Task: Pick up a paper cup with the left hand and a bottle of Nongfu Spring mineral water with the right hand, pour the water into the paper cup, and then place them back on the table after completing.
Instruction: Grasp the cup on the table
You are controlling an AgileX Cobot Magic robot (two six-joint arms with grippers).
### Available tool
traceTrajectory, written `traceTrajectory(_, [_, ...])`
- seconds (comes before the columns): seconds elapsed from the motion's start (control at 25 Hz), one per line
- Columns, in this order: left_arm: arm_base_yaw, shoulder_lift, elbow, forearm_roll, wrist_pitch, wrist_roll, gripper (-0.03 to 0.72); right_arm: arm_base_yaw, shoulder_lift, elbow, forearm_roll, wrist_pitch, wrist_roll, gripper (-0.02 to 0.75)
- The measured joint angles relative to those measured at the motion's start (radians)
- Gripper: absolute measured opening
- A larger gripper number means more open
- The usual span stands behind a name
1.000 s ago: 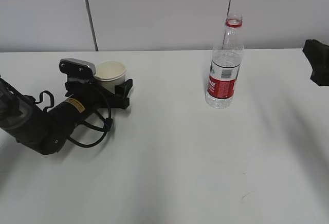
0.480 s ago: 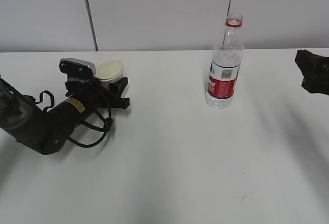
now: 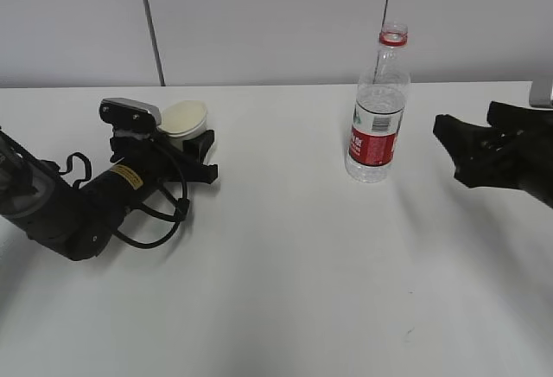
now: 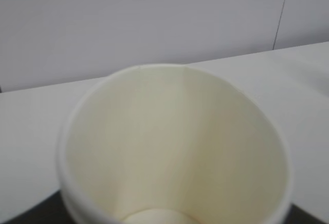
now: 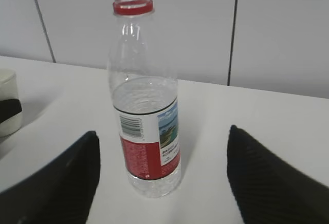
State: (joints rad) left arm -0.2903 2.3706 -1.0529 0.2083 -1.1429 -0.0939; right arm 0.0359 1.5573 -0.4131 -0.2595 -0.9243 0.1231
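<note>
On the surface (image 3: 285, 290) at left, the left hand (image 3: 197, 145) has its fingers around the cup (image 3: 183, 121), seemingly pinching it. The bottle (image 3: 377, 109) stands upright right of centre. The right hand (image 3: 456, 145), fingers (image 5: 61, 180) spread, is near, the bottle ahead between them.

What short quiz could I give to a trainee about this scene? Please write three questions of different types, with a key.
1. True or false: the bottle has its cap on.
2. Multiple choice: the right claw is (A) shut on the bottle, (B) open beside the bottle, (C) out of view.
3. Fill in: the left claw grips the paper ____.

Key: 1 false, the neck is open. 2 B. 3 cup.
</note>
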Motion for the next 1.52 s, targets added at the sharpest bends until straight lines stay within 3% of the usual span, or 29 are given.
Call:
traceTrajectory(0.24, [0.0,0.0,0.0,0.0,0.001,0.0,0.366,0.0,0.119,-0.08,-0.1,-0.011,0.047,0.593])
traceTrajectory(1.52, [0.0,0.0,0.0,0.0,0.0,0.0,0.364,0.031,0.569,-0.51,-0.15,-0.058,0.156,0.622])
